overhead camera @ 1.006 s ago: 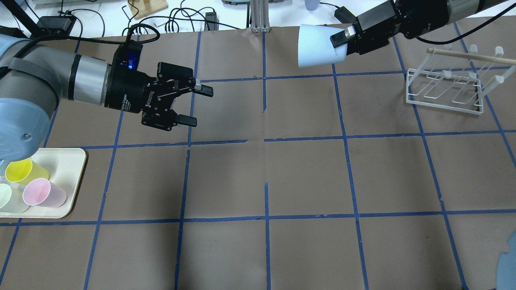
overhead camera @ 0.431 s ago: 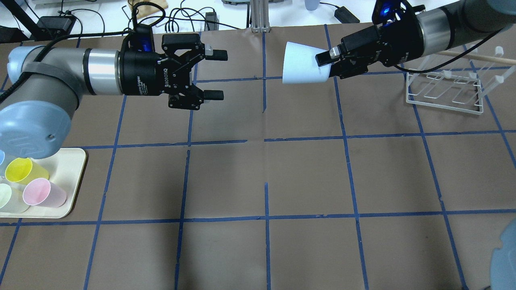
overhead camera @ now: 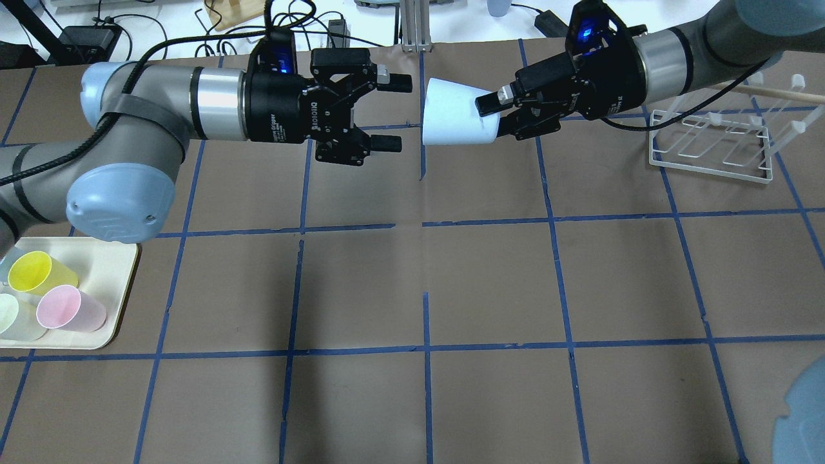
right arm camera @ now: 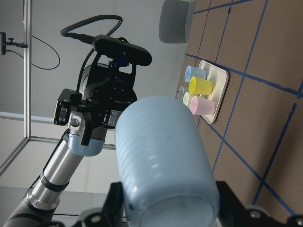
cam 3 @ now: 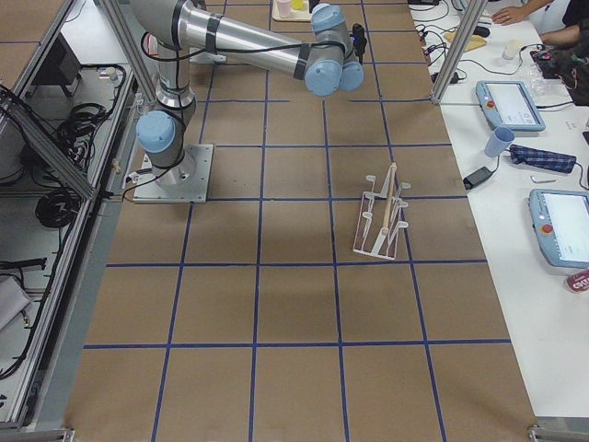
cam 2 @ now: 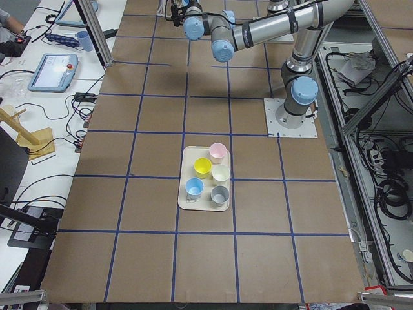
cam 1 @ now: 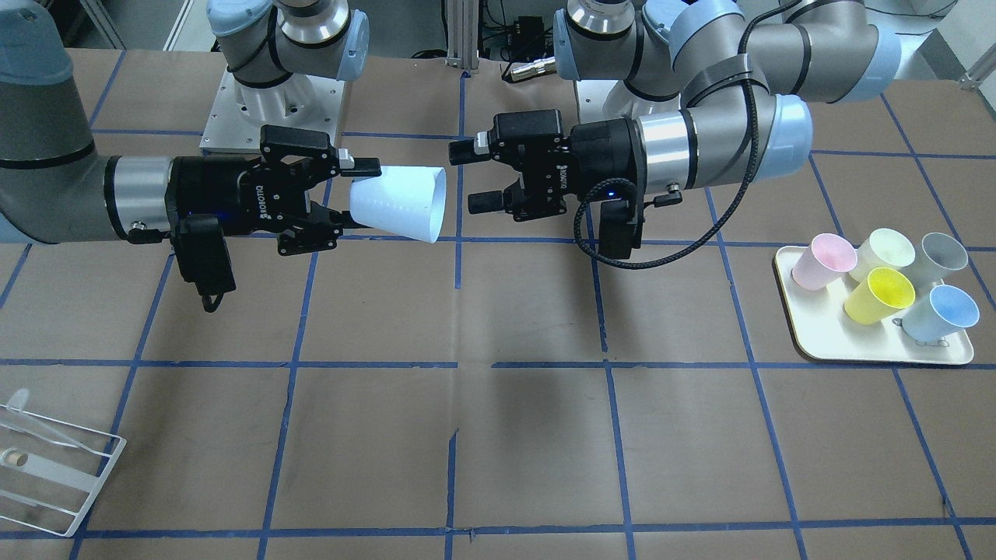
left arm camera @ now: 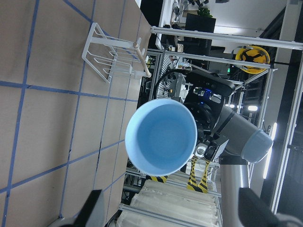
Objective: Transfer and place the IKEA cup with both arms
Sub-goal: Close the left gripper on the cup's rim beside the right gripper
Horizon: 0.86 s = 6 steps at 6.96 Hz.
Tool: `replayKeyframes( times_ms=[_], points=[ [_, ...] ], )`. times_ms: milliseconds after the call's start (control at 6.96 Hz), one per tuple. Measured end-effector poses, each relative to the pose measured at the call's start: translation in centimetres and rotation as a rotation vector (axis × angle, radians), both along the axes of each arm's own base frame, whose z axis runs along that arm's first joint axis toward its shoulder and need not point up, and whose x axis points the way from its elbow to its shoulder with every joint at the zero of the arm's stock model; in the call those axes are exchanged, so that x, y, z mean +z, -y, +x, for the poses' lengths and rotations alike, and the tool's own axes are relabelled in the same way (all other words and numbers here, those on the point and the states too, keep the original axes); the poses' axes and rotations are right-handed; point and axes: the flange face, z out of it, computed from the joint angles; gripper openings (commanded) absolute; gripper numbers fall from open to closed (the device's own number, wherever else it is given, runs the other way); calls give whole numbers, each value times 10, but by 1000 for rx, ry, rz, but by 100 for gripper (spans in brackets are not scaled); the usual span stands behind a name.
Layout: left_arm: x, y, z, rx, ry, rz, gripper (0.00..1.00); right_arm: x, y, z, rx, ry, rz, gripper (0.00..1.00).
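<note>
The pale sky-blue IKEA cup (overhead camera: 454,115) is held on its side in the air over the far middle of the table, its mouth toward my left gripper. My right gripper (overhead camera: 490,116) is shut on the cup's narrow base end; it also shows in the front view (cam 1: 354,194) with the cup (cam 1: 401,204). My left gripper (overhead camera: 399,113) is open, level with the cup, its fingertips just short of the rim and apart from it. The left wrist view looks straight into the cup's blue mouth (left arm camera: 161,136). The right wrist view shows the cup's outer wall (right arm camera: 161,156).
A cream tray (cam 1: 809,342) at the robot's left holds several pastel cups: pink (cam 1: 821,260), yellow (cam 1: 883,295), cream, grey and a blue-inside one (cam 1: 941,311). A white wire rack (overhead camera: 709,138) with a wooden rod stands at the far right.
Both arms have moved toward each other. My right gripper has carried the cup leftward. My left gripper has moved right and farther back, so the gap to the cup's rim is almost closed.
</note>
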Motion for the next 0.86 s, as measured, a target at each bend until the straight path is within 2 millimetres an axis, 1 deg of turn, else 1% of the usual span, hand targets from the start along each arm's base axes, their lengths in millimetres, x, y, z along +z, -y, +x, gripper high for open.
replayKeyframes(
  times_ms=[144,288,575,862],
  points=[
    [-1,0,-8,-10,2,-1,100,-1,-3,5,5,5,18,8],
    [1,0,-9,-11,4,-6,100,-2,-5,9,11,7,29,8],
    [7,0,-10,-11,6,-34,100,-3,-6,11,15,8,37,8],
    [9,1,-10,-10,8,-58,100,-3,-6,12,15,8,39,8]
  ],
)
